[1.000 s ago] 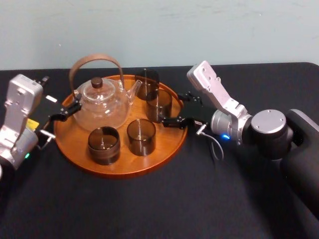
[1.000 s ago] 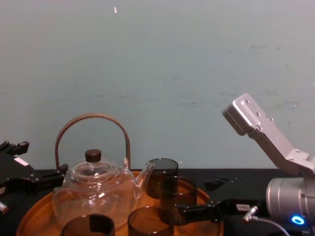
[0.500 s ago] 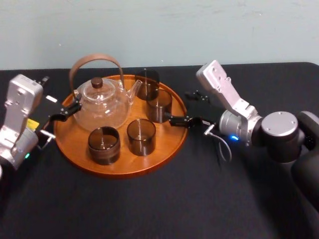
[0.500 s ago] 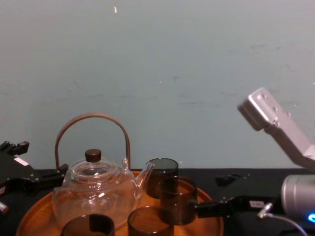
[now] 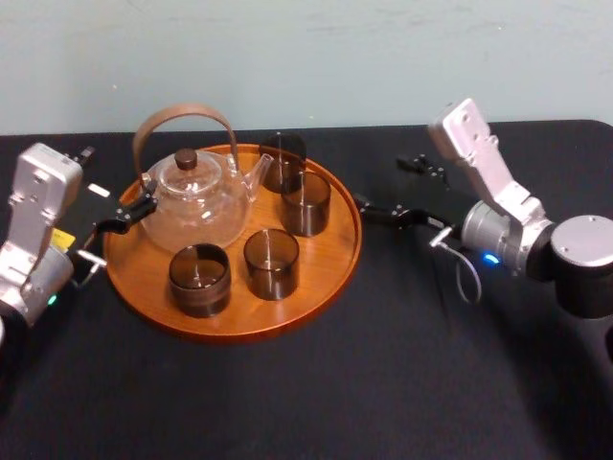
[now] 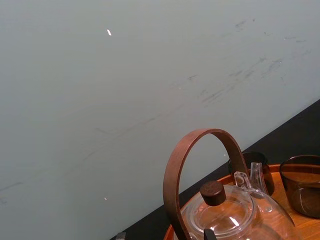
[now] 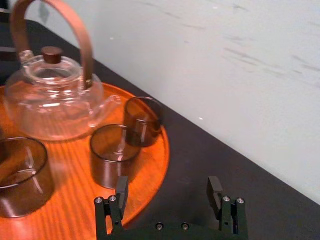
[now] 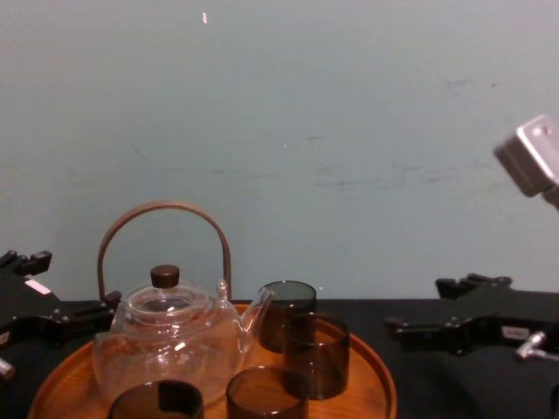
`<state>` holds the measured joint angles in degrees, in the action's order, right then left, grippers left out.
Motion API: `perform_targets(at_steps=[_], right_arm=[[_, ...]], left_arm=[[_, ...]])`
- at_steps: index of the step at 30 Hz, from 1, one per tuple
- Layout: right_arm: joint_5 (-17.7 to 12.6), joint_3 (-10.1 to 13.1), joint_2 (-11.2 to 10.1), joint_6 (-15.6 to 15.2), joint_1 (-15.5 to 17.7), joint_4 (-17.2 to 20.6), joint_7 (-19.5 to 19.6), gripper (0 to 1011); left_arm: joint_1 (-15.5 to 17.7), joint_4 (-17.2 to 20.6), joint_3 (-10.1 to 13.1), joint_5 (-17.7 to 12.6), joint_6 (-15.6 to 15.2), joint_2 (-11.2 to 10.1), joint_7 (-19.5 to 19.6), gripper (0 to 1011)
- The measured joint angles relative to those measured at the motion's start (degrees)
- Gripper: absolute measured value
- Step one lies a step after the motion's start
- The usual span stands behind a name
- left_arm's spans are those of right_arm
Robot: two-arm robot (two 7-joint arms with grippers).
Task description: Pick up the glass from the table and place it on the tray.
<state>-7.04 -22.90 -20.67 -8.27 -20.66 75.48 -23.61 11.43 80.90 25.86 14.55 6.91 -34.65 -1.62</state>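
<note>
The left gripper (image 5: 123,216) hangs at the left rim of the tray (image 5: 239,324), hard by the glass teapot (image 5: 196,196); whether it is open or closed I cannot tell. A drift to the right from there would likely nudge the teapot, and the teapot's spout sits close to the rear glass (image 5: 283,161), so one knock could pass along.

Two front glasses (image 5: 199,280) stand nearer the robot on the tray. The task's glass (image 5: 306,203) stands upright on the tray's right part, touching or all but touching the rear glass, and near the rim. That crowding is the weak point: smooth glass against glass on polished wood should slide easily, and a bump could tip it over the low rim.

The right gripper (image 5: 381,182) hangs over the bench (image 5: 383,393) just right of the tray, its fingers (image 7: 121,191) spread wide with nothing between them. A wide spread means a broad sweep, so any move back toward the tray risks catching the rim or the glass. The placing looks done, judged from how things lie.

The bench is matte black and flat. Behind it rises a plain pale blue-green wall (image 5: 306,57) with faint scuffs.
</note>
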Motion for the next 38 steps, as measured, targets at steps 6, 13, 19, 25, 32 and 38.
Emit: perform_targets(at_steps=[6, 13, 19, 25, 32, 38], right_arm=[[-0.3, 2.0, -0.9, -0.1, 1.4, 1.2, 1.5, 1000], [0.1, 5.0, -1.2, -0.3, 2.5, 1.5, 4.6, 1000], [0.4, 6.5, -0.8, -0.5, 2.6, 0.7, 6.2, 1000], [0.5, 6.3, -0.9, -0.5, 2.6, 0.8, 6.0, 1000], [0.5, 6.1, -0.9, -0.4, 2.6, 0.9, 5.9, 1000], [0.5, 6.1, -1.0, -0.4, 2.6, 0.9, 5.8, 1000]], left_arm=[[0.0, 0.0, 0.0, 0.0, 0.0, 0.0, 0.0, 1009], [0.0, 0.0, 0.0, 0.0, 0.0, 0.0, 0.0, 1010], [0.0, 0.0, 0.0, 0.0, 0.0, 0.0, 0.0, 1009], [0.0, 0.0, 0.0, 0.0, 0.0, 0.0, 0.0, 1009], [0.0, 0.0, 0.0, 0.0, 0.0, 0.0, 0.0, 1010], [0.0, 0.0, 0.0, 0.0, 0.0, 0.0, 0.0, 1009]])
